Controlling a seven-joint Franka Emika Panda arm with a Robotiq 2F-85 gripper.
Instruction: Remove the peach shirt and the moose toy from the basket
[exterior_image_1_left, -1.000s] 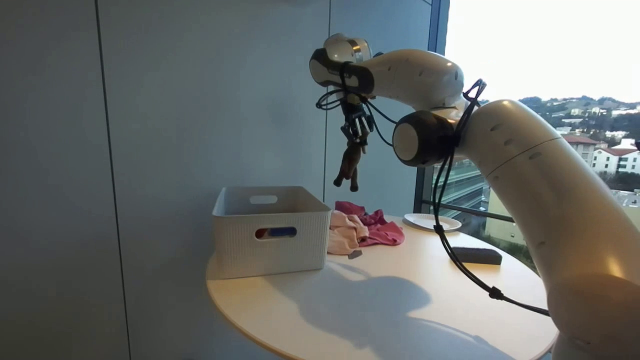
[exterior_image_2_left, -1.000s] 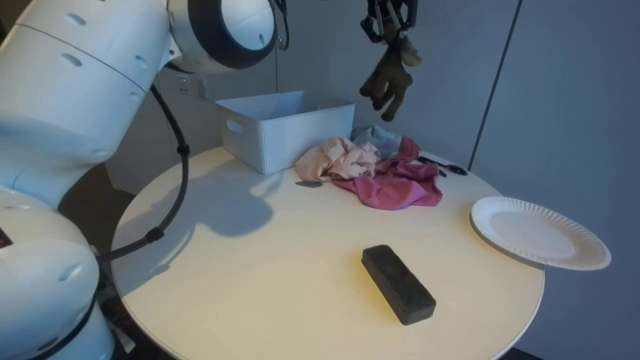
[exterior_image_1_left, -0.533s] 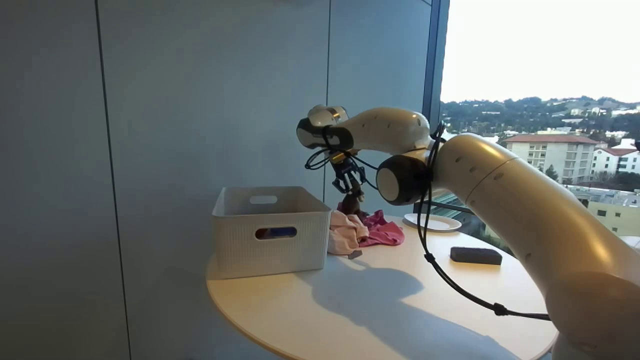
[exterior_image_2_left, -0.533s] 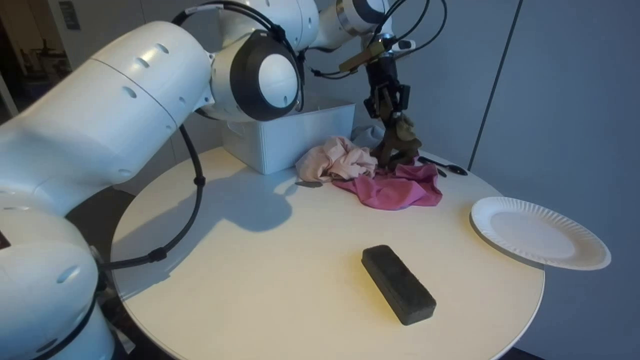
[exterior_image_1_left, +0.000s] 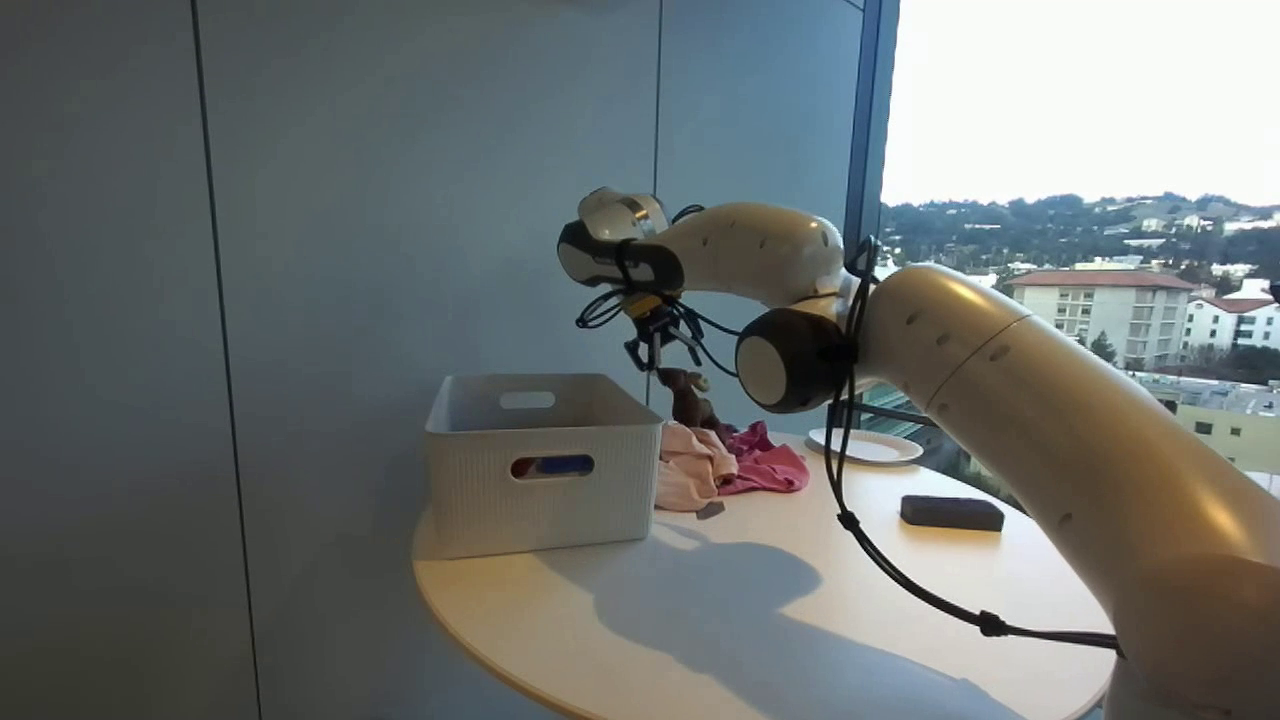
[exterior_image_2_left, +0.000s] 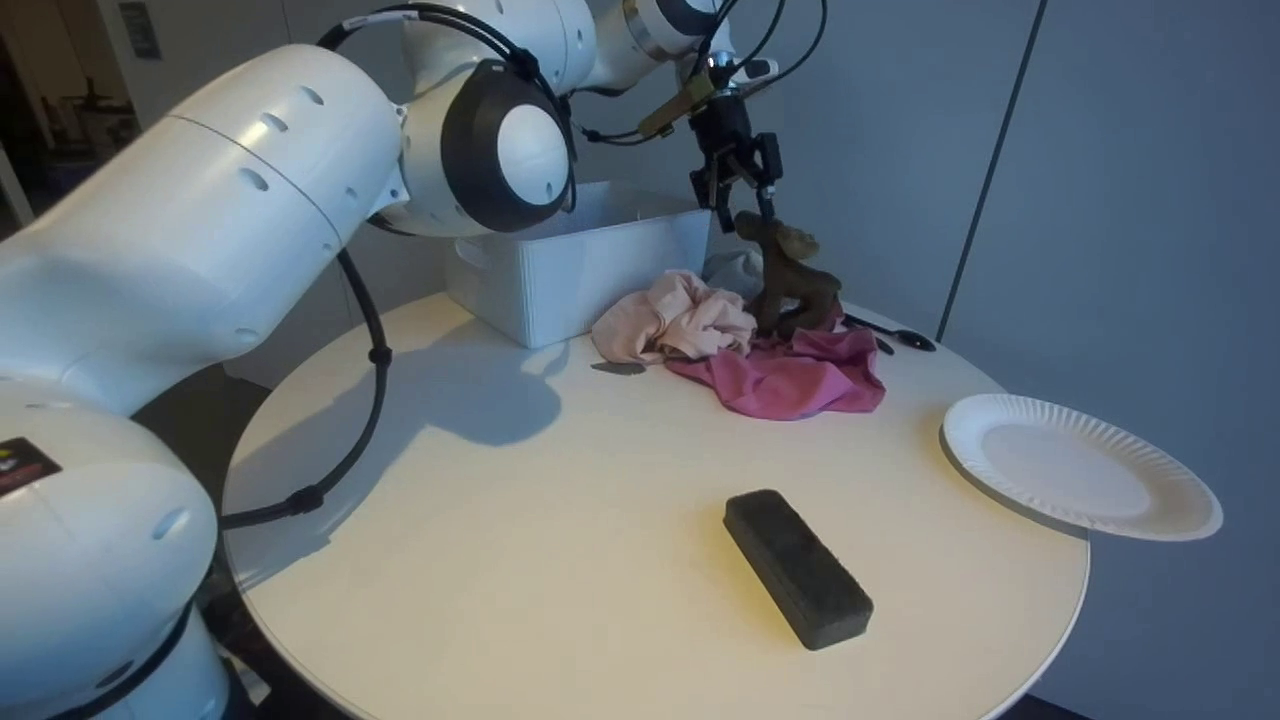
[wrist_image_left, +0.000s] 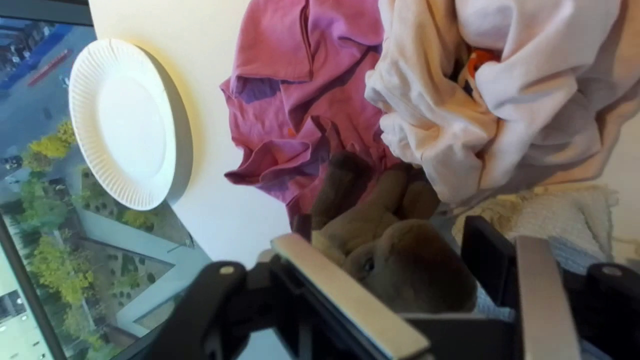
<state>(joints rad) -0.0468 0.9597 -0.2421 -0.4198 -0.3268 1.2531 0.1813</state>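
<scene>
The brown moose toy (exterior_image_2_left: 790, 280) sits upright on the clothes beside the basket, its head near my fingertips. My gripper (exterior_image_2_left: 748, 215) stands open just above it and a little toward the basket. In the wrist view the moose's head (wrist_image_left: 420, 270) shows between the spread fingers, with no grip on it. The peach shirt (exterior_image_2_left: 672, 318) lies crumpled on the table against the basket, left of the toy in that exterior view. The pale basket (exterior_image_1_left: 540, 510) stands at the table's edge; something blue and red shows through its handle hole.
A pink cloth (exterior_image_2_left: 785, 375) lies under the toy, with a grey-blue cloth (exterior_image_2_left: 735, 272) behind. Dark utensils (exterior_image_2_left: 905, 338) rest beyond it. A white paper plate (exterior_image_2_left: 1070, 465) overhangs the table edge, and a black block (exterior_image_2_left: 797, 570) lies toward the front.
The moose toy has come down from the air onto the pink cloth. My gripper has opened, let it go, and shifted slightly up and toward the basket.
</scene>
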